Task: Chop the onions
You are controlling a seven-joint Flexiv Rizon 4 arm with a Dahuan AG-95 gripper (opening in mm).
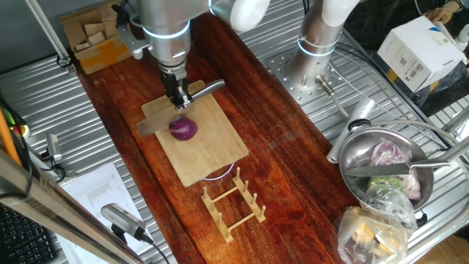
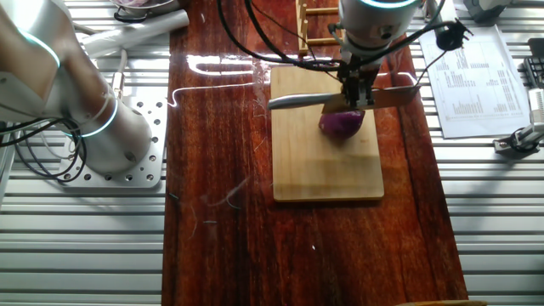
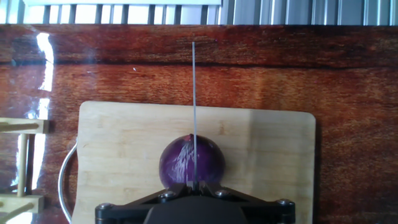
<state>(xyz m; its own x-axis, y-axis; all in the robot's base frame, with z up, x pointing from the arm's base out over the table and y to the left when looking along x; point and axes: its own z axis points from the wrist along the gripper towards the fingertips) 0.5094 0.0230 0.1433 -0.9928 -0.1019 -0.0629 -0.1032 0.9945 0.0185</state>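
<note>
The fingers (image 1: pixel 178 100) are closed on the spine of a knife (image 1: pixel 192 95), which they hold level with the blade edge downward; in the hand view the blade (image 3: pixel 194 112) appears edge-on as a thin line running across the centre of the onion (image 3: pixel 191 162). The fixed views show the blade at the top of the onion (image 1: pixel 183 129), but whether it has entered the skin cannot be determined. The onion sits on the bamboo cutting board (image 1: pixel 212 150), near the middle of the board's length, with bare board on both sides of it. The board lies on the dark wooden bench (image 1: pixel 278 158), with open wood along both long edges. A wooden rack (image 1: pixel 233 202) stands just beyond the board's far end, and a metal bowl (image 1: pixel 352 158) of vegetables stands well apart on the ribbed metal surface. The onion is whole, round and glossy, dark purple-magenta, with pale streaks radiating from the small tip at its top.
</note>
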